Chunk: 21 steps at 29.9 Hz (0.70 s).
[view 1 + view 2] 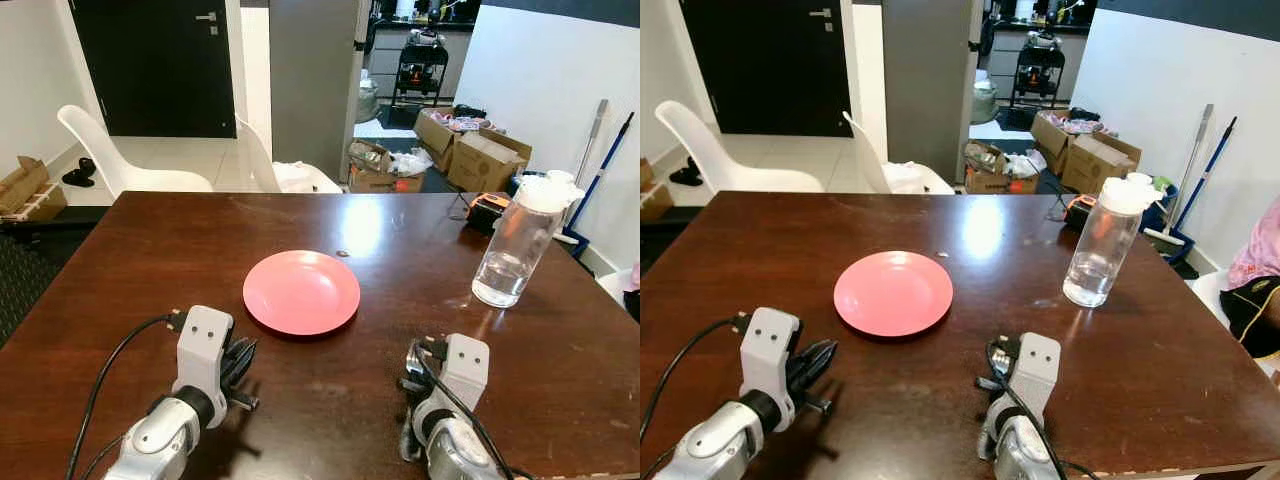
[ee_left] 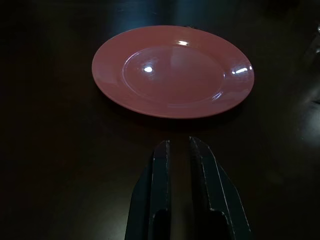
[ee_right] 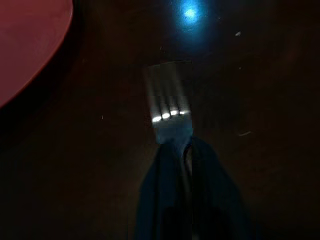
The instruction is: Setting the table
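1. The pink plate lies flat near the middle of the dark wooden table; the fork is the piece in hand, pinched by its handle in the right gripper, tines pointing away from the wrist.
2. From the plate's centre the right gripper sits at about 4 o'clock, the left gripper at about 7 o'clock, fingers slightly apart on nothing and aimed at the plate's near rim.
3. The fork appears to hover just above the wood (the wrist view is dark, so whether it touches is hard to say); lower it level so tines and handle meet the table together.
4. Keep it parallel to the plate's right edge, just beside the rim and not on it; ease the fingers apart only once it rests.
5. The water bottle stands well apart at about 2 o'clock; it should not be in the way.
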Motion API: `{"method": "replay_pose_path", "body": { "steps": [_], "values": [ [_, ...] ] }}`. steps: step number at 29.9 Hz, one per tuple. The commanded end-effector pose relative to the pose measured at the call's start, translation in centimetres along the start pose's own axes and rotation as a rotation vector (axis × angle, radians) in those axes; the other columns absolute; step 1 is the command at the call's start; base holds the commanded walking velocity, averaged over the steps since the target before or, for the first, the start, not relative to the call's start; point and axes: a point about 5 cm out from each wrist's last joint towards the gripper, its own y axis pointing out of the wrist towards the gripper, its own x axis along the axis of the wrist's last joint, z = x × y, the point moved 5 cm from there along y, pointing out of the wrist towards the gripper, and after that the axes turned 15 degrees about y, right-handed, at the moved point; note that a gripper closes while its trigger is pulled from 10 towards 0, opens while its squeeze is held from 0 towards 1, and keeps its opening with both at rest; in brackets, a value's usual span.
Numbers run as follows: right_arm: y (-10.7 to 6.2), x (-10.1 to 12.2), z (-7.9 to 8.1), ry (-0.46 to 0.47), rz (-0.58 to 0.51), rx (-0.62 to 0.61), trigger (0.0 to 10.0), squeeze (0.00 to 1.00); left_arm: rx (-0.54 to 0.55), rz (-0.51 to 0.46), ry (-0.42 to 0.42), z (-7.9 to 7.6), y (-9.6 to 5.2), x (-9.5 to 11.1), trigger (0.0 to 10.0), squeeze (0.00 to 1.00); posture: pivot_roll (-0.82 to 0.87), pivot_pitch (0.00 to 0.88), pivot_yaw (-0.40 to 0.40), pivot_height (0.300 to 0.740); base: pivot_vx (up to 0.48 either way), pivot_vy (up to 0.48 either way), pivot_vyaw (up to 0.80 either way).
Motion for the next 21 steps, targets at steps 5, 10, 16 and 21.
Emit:
{"method": "replay_pose_path", "body": {
  "steps": [5, 10, 16, 21],
  "values": [
    [-0.3, -2.3, -0.8, 0.000, 0.087, -0.003, 0.0, 0.00, 0.000, 0.014, 0.002, -0.2, -0.1, -0.3, 10.0, 0.00, 0.04, 0.121, 0.054, 0.740, 0.000, 0.000, 0.00],
    [-0.3, -1.4, -0.2, 0.028, 0.056, 0.028, 0.0, 0.00, -0.004, 0.015, -0.002, -0.5, 0.1, -0.4, 10.0, 0.00, 0.04, 0.117, 0.055, 0.740, 0.000, 0.000, 0.00],
    [-0.2, -0.9, 0.2, 0.043, 0.039, 0.050, 0.0, 0.00, -0.001, 0.011, -0.001, -0.4, 0.3, -0.2, 10.0, 0.00, 0.04, 0.108, 0.057, 0.740, 0.000, 0.000, 0.00],
    [-0.2, 0.7, 1.5, 0.017, -0.012, 0.113, 0.0, 0.00, 0.002, 0.012, -0.003, -0.3, 0.3, -0.2, 10.0, 0.00, 0.04, 0.116, 0.057, 0.740, 0.000, 0.000, 0.00]
  ]
}}
